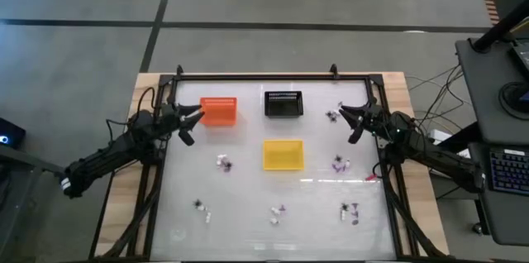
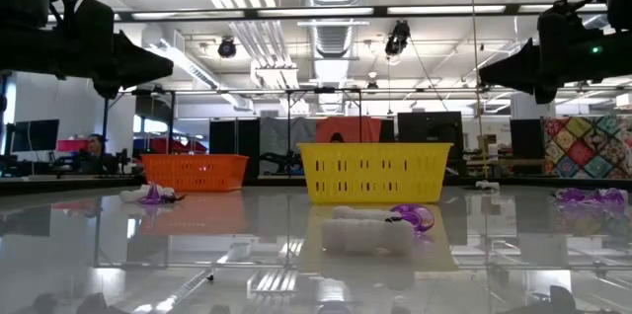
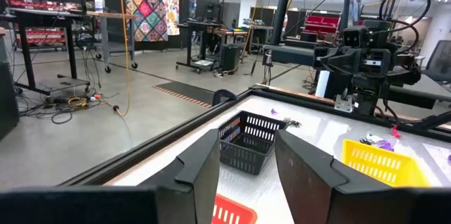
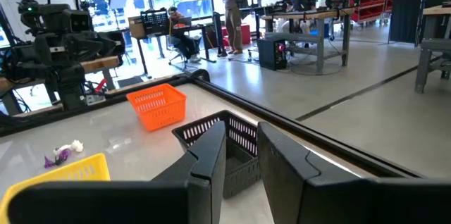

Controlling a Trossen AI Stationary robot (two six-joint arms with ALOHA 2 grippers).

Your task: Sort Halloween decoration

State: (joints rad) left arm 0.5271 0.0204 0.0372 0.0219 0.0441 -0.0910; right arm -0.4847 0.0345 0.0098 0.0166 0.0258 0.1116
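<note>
Jaws: left gripper (image 1: 195,117) parted, empty, table (image 1: 248,222) 10 o'clock | right gripper (image 1: 345,115) narrowly parted, empty, 2 o'clock | Halloween decoration (image 1: 340,164) scattered.

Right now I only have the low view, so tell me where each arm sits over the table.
Observer: The left gripper hangs beside the orange basket, on its left; the right gripper hangs at the far right, level with the black basket.
Operator: Give me the jaws.
Observer: Both are parted with nothing between them; the left stands wider.
Operator: Name what sits behind the yellow basket.
Observer: The black basket stands behind the yellow basket, apart from it.
Operator: Point out the decoration nearest the right gripper.
Observer: A small dark piece lies just to its left.
</note>
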